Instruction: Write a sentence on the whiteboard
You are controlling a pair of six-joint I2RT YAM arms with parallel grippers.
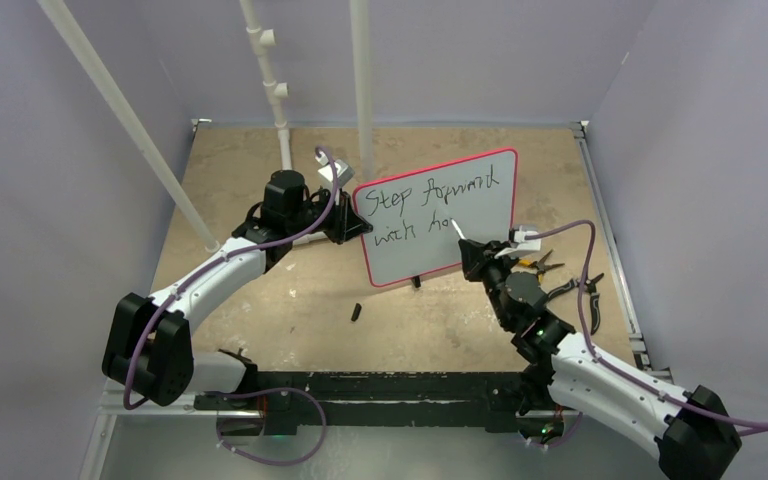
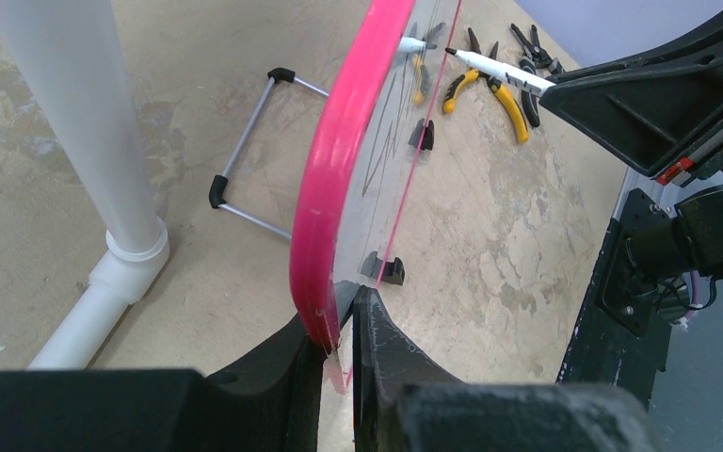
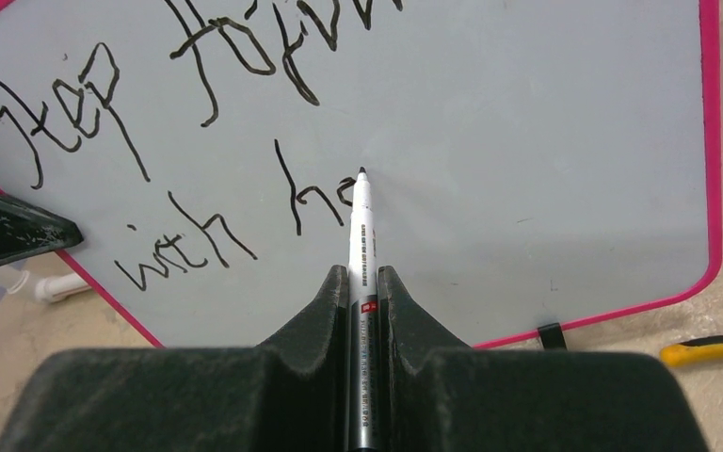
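Top view: whiteboard (image 1: 485, 225) stands tilted mid-table between the two arms, face toward the R arm. left gripper (image 1: 352, 226) is clamped on its left edge. right gripper (image 1: 473, 256) sits just in front of the lower-right part, clenched on a marker (image 1: 457, 232). The sentence (image 1: 438, 203) reads approx "Step forward / with ho", 2nd line not done. pliers (image 1: 538, 264) lie on the table (image 1: 290, 300) just right of the board.

L wrist view: fingers (image 2: 386, 348) pinch the pink frame edge-on, one each side. Board runs away from the cam; marker tip comes in from the R near its far end, close to the face.

R wrist view: marker lies along the gripper's own axis, pointing straight at the board ahead, tip right at the end of "ho". Contact w/ the surface: can't tell. Bare white lies to the right of the tip, then the frame.

Judgement: next stroke prob. the "p", so the tip has to shift right along line 2 w/ marker axis kept roughly square to the face. R arm writes, L only steadies.
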